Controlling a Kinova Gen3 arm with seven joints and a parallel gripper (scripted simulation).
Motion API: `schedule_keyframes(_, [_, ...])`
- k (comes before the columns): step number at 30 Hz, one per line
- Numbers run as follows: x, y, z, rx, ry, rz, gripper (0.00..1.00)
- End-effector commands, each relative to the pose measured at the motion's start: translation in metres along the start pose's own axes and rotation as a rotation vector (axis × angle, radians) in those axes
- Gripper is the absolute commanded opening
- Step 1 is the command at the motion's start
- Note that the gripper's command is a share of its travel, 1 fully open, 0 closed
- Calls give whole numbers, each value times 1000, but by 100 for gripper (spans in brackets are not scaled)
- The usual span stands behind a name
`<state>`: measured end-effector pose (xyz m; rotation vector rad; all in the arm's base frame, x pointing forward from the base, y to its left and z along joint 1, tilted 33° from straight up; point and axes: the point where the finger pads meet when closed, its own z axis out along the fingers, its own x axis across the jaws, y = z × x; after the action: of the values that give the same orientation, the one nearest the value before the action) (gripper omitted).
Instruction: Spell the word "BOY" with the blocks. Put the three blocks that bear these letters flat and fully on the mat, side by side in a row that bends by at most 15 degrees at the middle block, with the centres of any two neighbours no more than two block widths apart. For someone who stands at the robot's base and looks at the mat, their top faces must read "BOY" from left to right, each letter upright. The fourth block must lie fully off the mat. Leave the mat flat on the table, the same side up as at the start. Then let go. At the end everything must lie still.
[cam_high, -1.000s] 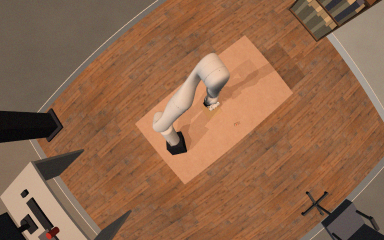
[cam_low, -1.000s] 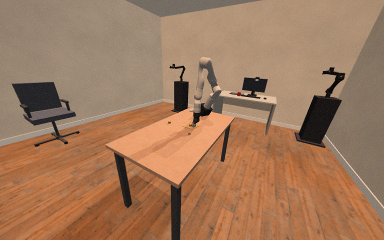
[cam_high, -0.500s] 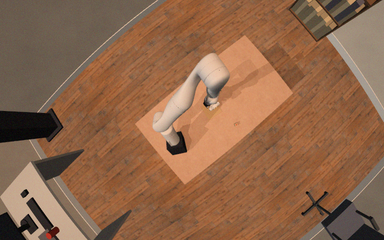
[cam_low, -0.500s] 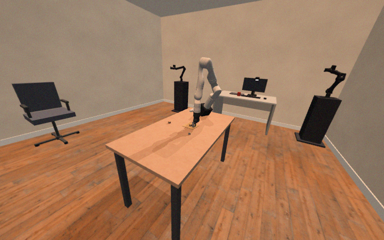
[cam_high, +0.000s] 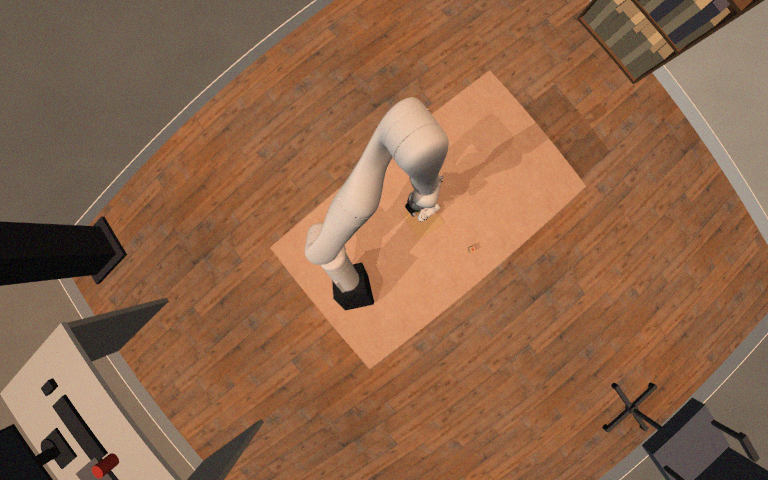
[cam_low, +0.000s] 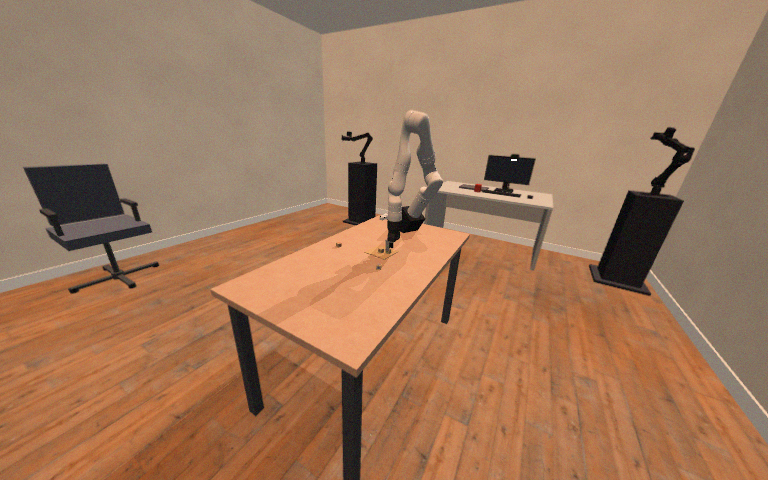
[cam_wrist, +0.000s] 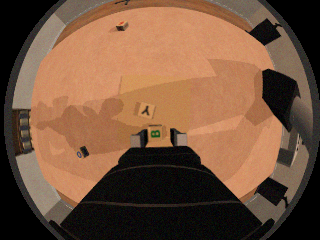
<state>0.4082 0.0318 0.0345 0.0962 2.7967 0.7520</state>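
The B block (cam_wrist: 155, 133), with a green letter on top, stands between the spread fingers of my gripper (cam_wrist: 159, 135), low at the near part of the tan mat (cam_wrist: 170, 86) (cam_high: 421, 228) (cam_low: 384, 256). The fingers are open, with a gap at each side of the block. The Y block (cam_wrist: 146, 110) lies on the mat close beyond it, its black letter turned askew. A block with a blue ring-shaped mark and a dark face (cam_wrist: 82, 152) (cam_low: 378, 267) lies off the mat. The mat edge under the gripper is hidden.
A block with a red mark (cam_wrist: 122, 25) (cam_high: 473, 247) (cam_low: 338, 244) lies well off the mat, towards a long edge of the table (cam_high: 526, 186) (cam_low: 271, 288). The robot's black base (cam_high: 353, 288) stands on the table. The arm's shadow crosses the mat.
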Motion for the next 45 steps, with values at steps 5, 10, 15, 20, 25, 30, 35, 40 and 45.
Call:
schedule_keyframes(5, [-7,-3,-30,17,-22,-7,79])
schedule_keyframes(10, [-7,-2,-53,17,-22,-7,79])
schedule_keyframes(15, [-7,-2,-66,17,-22,-7,79])
schedule_keyframes(20, [-7,-2,-69,17,-22,-7,79])
schedule_keyframes(25, [-7,-2,-69,17,-22,-7,100])
schedule_keyframes(30, [-7,-2,-69,17,-22,-7,100])
schedule_keyframes(35, [-7,-2,-69,17,-22,-7,100])
schedule_keyframes(40, [-7,-2,-69,17,-22,-7,100])
schedule_keyframes(45, [-7,-2,-69,17,-22,-8,100])
